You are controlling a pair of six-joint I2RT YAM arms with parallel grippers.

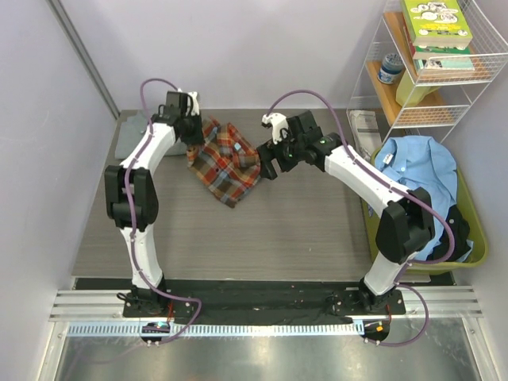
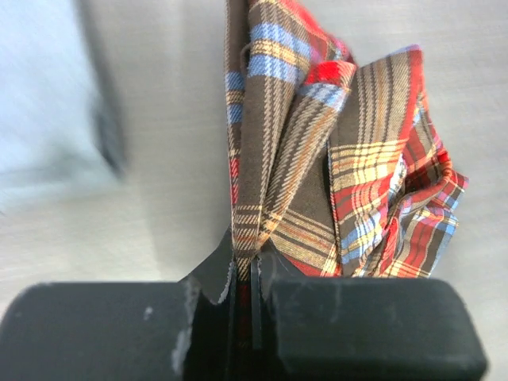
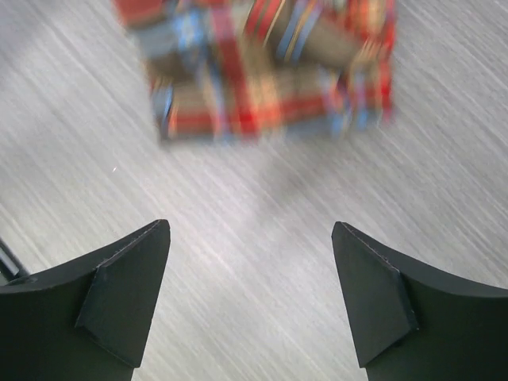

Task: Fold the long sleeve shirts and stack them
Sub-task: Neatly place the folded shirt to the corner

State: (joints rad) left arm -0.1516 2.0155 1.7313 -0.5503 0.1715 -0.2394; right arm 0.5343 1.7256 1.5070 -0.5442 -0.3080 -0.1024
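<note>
The plaid flannel shirt (image 1: pixel 226 163) hangs crumpled and partly folded from my left gripper over the table's far middle. My left gripper (image 1: pixel 193 136) is shut on its left edge; in the left wrist view the cloth (image 2: pixel 317 159) runs into the closed jaws of the left gripper (image 2: pixel 246 274). My right gripper (image 1: pixel 267 165) is open and empty just right of the shirt; in the right wrist view the right gripper (image 3: pixel 250 262) hovers over bare table with the plaid shirt (image 3: pixel 262 63) blurred beyond the fingertips. The pale grey shirt (image 1: pixel 136 125) lies folded at the far left corner and shows blurred in the left wrist view (image 2: pixel 40 95).
A green basket (image 1: pixel 470 230) at the table's right holds a light blue shirt (image 1: pixel 417 163) and dark cloth. A white wire shelf (image 1: pixel 432 59) with books stands at the back right. A paper sheet (image 1: pixel 365 127) lies near it.
</note>
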